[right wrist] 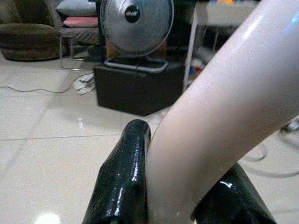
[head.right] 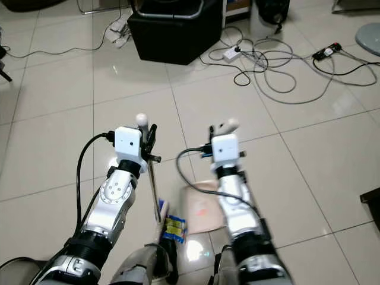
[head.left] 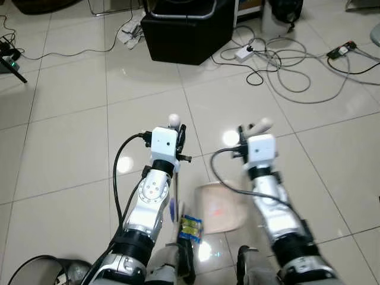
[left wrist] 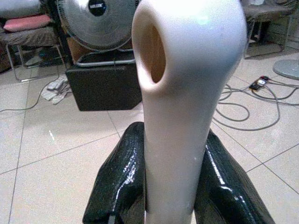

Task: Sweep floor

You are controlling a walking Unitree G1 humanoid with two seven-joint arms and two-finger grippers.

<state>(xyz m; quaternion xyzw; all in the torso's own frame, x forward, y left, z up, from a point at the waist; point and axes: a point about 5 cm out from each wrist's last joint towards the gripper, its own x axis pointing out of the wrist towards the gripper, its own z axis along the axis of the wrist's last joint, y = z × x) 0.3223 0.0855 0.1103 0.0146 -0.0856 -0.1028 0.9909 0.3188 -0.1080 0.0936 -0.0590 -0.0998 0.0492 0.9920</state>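
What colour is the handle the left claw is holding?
Creamy white handle, seen best in the left wrist view, gripped by the left claw.

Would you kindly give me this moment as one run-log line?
left gripper: shut on broom handle | right gripper: shut on dustpan handle | dustpan on floor beside wrapper

The floor (head.left: 71,119) is smooth shiny tile that throws back light, the two handles (left wrist: 187,93) look like smooth glossy cream plastic, the black fingers (left wrist: 121,186) gripping them shine like wet rubber, and the robot's arms (head.right: 116,193) are bright silver metal.
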